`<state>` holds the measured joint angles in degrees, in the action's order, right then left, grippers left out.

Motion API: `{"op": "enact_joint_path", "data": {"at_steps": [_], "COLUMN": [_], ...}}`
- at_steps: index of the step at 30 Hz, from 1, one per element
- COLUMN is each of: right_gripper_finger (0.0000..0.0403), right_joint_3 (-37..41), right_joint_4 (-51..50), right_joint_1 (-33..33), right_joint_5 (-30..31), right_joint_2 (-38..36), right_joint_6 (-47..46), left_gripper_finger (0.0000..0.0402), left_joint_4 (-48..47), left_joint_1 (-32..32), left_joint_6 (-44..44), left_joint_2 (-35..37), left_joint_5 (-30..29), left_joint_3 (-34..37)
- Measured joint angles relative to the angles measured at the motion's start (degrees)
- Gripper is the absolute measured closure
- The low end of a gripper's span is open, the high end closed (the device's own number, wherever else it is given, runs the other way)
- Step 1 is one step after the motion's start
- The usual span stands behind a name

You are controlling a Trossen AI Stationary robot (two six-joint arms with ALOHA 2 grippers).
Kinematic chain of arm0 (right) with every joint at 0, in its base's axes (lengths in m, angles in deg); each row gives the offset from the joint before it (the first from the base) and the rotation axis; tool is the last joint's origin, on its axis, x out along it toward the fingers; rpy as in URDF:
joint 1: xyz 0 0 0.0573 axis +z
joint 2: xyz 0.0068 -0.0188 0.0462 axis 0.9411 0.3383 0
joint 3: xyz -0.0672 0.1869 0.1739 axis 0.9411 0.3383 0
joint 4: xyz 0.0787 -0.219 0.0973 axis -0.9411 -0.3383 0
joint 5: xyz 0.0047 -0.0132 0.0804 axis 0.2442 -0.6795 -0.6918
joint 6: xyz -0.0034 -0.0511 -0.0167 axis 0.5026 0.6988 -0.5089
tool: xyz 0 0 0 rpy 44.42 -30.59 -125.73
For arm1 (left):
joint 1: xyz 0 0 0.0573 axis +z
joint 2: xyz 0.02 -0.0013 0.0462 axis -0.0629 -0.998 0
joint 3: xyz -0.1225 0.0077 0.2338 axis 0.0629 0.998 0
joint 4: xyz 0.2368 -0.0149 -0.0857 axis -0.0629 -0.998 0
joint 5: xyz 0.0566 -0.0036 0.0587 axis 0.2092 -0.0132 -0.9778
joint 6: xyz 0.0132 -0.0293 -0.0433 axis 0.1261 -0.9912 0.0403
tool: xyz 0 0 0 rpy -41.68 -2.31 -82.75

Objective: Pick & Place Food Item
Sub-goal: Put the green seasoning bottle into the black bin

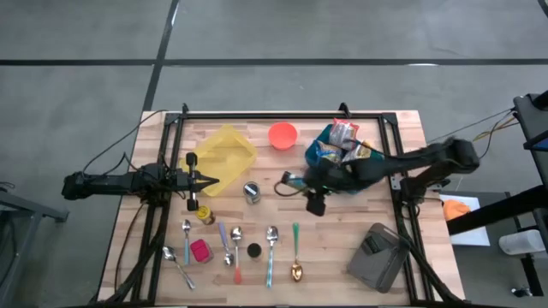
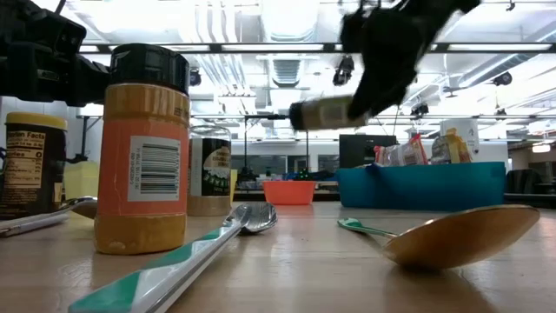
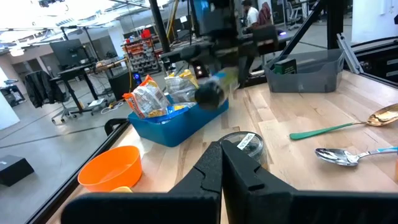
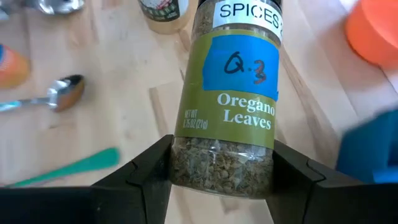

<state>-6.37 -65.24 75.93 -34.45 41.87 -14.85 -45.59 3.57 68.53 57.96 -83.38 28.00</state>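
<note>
High view: the right claw point(image 1: 301, 181) hangs above the middle of the wooden desk point(image 1: 342, 239), just beside the blue bin point(image 1: 318, 154) of packaged food, clamped half-open on an oregano jar point(image 1: 295, 180); the jar itself is small and hard to make out here. The left claw point(image 1: 212, 180) rests, fingers together and empty, near the yellow container point(image 1: 224, 154). A small jar point(image 1: 251, 192) stands between the two claws; spoons point(image 1: 272, 235) lie in a row at the near edge.

Low view: the oregano jar point(image 2: 326, 113) is held lying sideways, well clear of the desk, by the right claw point(image 2: 369, 83). An orange spice bottle point(image 2: 143, 148) looms in front; the orange bowl point(image 2: 288, 191) sits behind.

Left wrist view: the closed left claw point(image 3: 222, 158) points at the small jar point(image 3: 244, 144); the lifted jar point(image 3: 210, 93) is blurred.

Right wrist view: the right claw point(image 4: 221, 165) grips the base of the jar point(image 4: 233, 99), labelled "Oregano Leaves"; its cap is cut off.
</note>
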Motion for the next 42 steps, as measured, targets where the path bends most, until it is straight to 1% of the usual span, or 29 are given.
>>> {"op": "enact_joint_path", "data": {"at_steps": [4, 11, 16, 18, 22, 27, 32, 38, 42], "right_gripper_finger": [0.0208, 0.0208, 0.0208, 0.0208, 0.0208, 0.0208, 0.0208, 0.0208, 0.0208], "right_joint_3": [3.0, 4.4, 4.1, 3.7, 2.6, -0.3, -2.8, -6.1, -9.3], "right_joint_4": [-1.1, -5.2, -9.1, -10.9, -14.4, -20.0, -23.8, -27.3, -28.1], "right_joint_1": [4.4, 11.9, 17.0, 19.1, 23.5, 30.2, 38.8, 50.7, 57.0], "right_joint_5": [2.8, 3.0, 3.3, 4.2, 3.5, 3.9, 4.5, 11.1, 12.2], "right_joint_2": [-6.6, -13.0, -15.6, -15.8, -15.8, -15.5, -14.8, -11.6, -7.0], "right_joint_6": [-6.2, -7.8, -17.2, -20.7, -28.3, -41.6, -55.0, -72.7, -81.8], "left_gripper_finger": [0.0401, 0.0401, 0.0401, 0.0401, 0.0401, 0.0401, 0.0401, 0.0401, 0.0401], "left_joint_4": [0.0, 0.0, 0.0, 0.0, 0.0, 0.0, 0.0, 0.0, 0.0], "left_joint_1": [0.0, 0.0, 0.0, 0.0, 0.0, 0.0, 0.0, 0.0, 0.0], "left_joint_6": [0.0, 0.0, 0.0, 0.0, 0.0, 0.0, 0.0, 0.0, 0.0], "left_joint_2": [0.0, 0.0, 0.0, 0.0, 0.0, 0.0, 0.0, 0.0, 0.0], "left_joint_5": [0.0, 0.0, 0.0, 0.0, 0.0, 0.0, 0.0, 0.0, 0.0], "left_joint_3": [0.0, 0.0, 0.0, 0.0, 0.0, 0.0, 0.0, 0.0, 0.0]}}
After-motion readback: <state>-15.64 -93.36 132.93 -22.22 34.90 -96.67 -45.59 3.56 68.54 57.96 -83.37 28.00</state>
